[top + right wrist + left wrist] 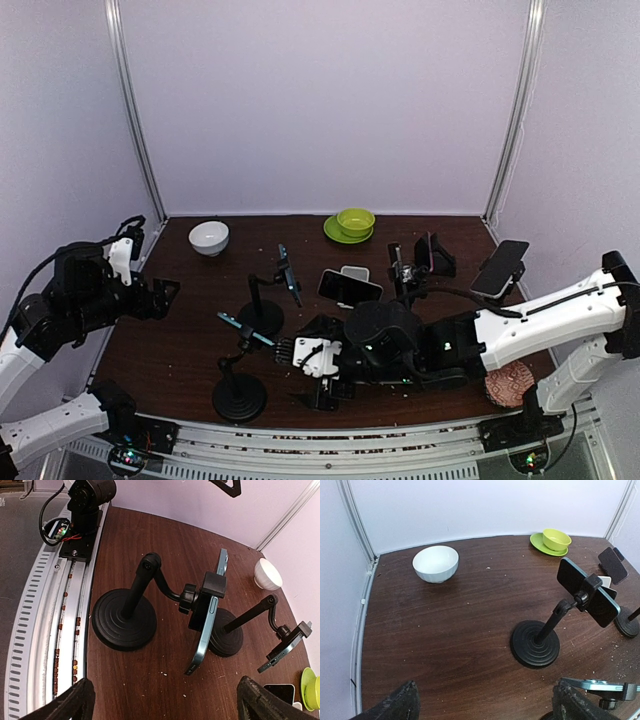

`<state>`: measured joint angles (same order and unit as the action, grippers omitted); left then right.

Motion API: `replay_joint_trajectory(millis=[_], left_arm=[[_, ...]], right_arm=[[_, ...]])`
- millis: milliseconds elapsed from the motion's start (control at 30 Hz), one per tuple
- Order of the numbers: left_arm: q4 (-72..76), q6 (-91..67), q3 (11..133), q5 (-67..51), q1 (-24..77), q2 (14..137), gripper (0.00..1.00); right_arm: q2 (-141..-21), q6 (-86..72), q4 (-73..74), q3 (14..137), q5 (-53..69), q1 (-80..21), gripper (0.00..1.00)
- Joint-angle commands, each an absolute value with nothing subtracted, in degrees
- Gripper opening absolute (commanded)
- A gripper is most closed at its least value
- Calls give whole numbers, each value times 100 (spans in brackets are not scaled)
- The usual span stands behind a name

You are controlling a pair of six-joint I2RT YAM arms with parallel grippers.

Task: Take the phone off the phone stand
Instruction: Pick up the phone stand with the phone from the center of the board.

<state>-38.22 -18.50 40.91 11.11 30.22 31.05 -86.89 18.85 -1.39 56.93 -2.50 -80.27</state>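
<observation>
Right gripper (167, 700), jaws wide, near phone (207, 615)

A white bowl (209, 237) stands on the brown table (180, 330), well apart from a green bowl (355, 220) on its green plate (331, 232).

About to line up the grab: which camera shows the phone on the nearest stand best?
Right wrist: the phone sits mid-frame, edge-on, clamped in its stand. The top external view shows it small. The left wrist catches only its edge at the bottom right.
</observation>
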Motion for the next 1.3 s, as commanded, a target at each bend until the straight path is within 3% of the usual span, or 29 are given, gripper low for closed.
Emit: replay_joint_trajectory(millis=[0,300,500,967,1267], left_arm=[[-3752,-1766,4043,1284,3128,3034,94],[-3773,-1792,4025,1460,3176,2980,91],[-3773,-1784,4028,1493,3242,3022,90],[-3779,-1850,4025,1706,3554,3200,87],[-3773,-1881,4017,1747,3590,3191,86]], right_arm=[[-8838,1934,-676,5616,-197,-8042,100],[-9212,1873,-988,5668,-109,-8049,99],[-9532,1682,-1074,5984,-753,-8039,100],[-10087,1231,-704,6624,-1388,-7929,61],[-10191,1184,-579,6643,-1528,-7861,45]])
